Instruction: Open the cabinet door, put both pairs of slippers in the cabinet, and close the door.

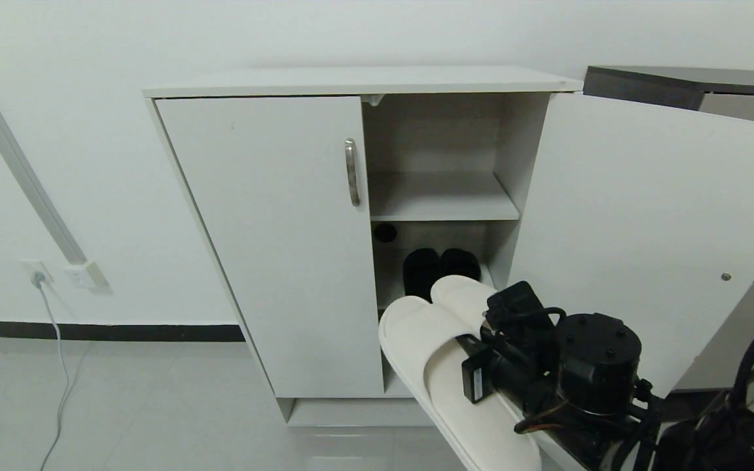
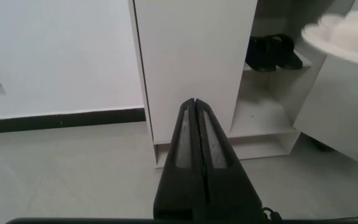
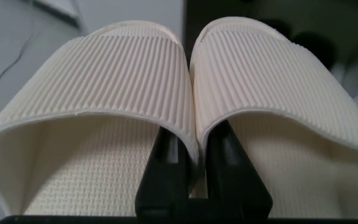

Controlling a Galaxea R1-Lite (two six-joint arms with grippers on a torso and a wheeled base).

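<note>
The white slippers [image 1: 416, 340] are clamped as one by the right gripper [image 3: 194, 162], to be shelved together; left gripper [image 2: 194, 106] closed

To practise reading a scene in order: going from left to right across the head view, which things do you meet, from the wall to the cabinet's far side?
wall socket → closed cabinet door → door handle → black slippers → open cabinet door
</note>
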